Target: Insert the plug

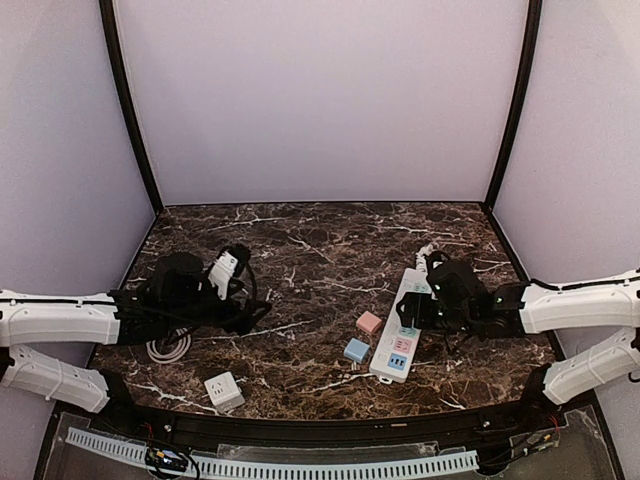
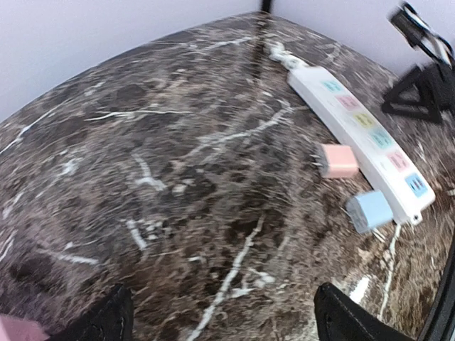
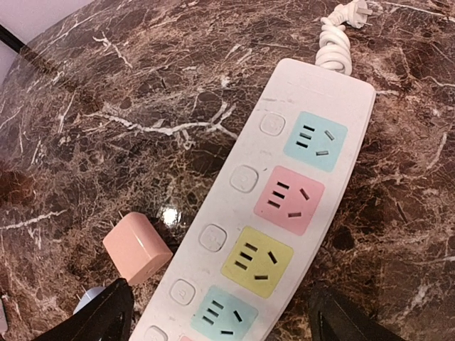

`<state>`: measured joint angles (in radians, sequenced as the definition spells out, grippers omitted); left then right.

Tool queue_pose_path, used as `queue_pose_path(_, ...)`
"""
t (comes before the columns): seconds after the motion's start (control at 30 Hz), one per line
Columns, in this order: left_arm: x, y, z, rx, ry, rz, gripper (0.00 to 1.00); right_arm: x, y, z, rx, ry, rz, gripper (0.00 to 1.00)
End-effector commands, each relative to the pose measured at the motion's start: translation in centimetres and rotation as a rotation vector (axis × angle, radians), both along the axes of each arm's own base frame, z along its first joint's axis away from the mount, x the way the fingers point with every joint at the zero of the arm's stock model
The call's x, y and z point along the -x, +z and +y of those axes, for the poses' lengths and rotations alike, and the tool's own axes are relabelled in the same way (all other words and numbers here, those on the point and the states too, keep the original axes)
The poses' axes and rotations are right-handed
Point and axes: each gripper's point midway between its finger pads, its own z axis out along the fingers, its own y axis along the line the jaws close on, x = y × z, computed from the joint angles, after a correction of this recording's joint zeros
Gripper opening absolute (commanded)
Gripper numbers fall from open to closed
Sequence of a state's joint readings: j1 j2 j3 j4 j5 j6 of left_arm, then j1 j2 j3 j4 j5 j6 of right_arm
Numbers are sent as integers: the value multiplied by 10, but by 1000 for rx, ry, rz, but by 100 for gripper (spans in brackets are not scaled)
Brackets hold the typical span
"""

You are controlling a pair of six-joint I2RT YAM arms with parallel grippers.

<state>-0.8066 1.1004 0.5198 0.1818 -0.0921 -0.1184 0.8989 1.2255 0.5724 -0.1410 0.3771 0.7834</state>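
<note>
A white power strip with pink, yellow and blue sockets lies right of centre. A pink plug and a blue plug lie loose just left of it, and a white plug lies near the front left. My right gripper is open and empty, and its jaws straddle the strip above the yellow socket, with the pink plug beside the left finger. My left gripper is open and empty over bare marble, well left of the plugs. In the left wrist view the strip, pink plug and blue plug lie ahead to the right.
A coiled white cable lies under the left arm. The strip's own bundled cord and plug lie at its far end. Lilac walls close in the dark marble table on three sides.
</note>
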Motion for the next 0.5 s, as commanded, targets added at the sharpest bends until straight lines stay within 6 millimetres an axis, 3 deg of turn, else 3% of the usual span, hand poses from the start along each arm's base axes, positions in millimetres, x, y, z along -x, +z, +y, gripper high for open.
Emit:
queue_pose_path(0.0,35,-5,-69,-22,-380,-56,87,-7,1,10,-77,72,9,83)
queue_pose_path(0.03,43,-3,-81,-34,-445,-82,87,-8,0,8,-76,68,11,83)
queue_pose_path(0.07,50,-16,-91,-52,-505,-56,86,-9,-1,6,-76,63,12,83)
queue_pose_path(0.17,69,-23,-121,-89,-683,-82,84,-9,-4,2,-78,60,16,82)
queue_pose_path(0.2,76,-35,-127,-109,-727,-65,84,-9,-4,1,-79,59,16,82)
queue_pose_path(0.23,77,-32,-133,-120,-761,-98,84,-8,-5,0,-77,60,17,82)
queue_pose_path(0.47,91,-42,-150,-175,-986,-212,84,0,-3,-2,-70,98,18,83)
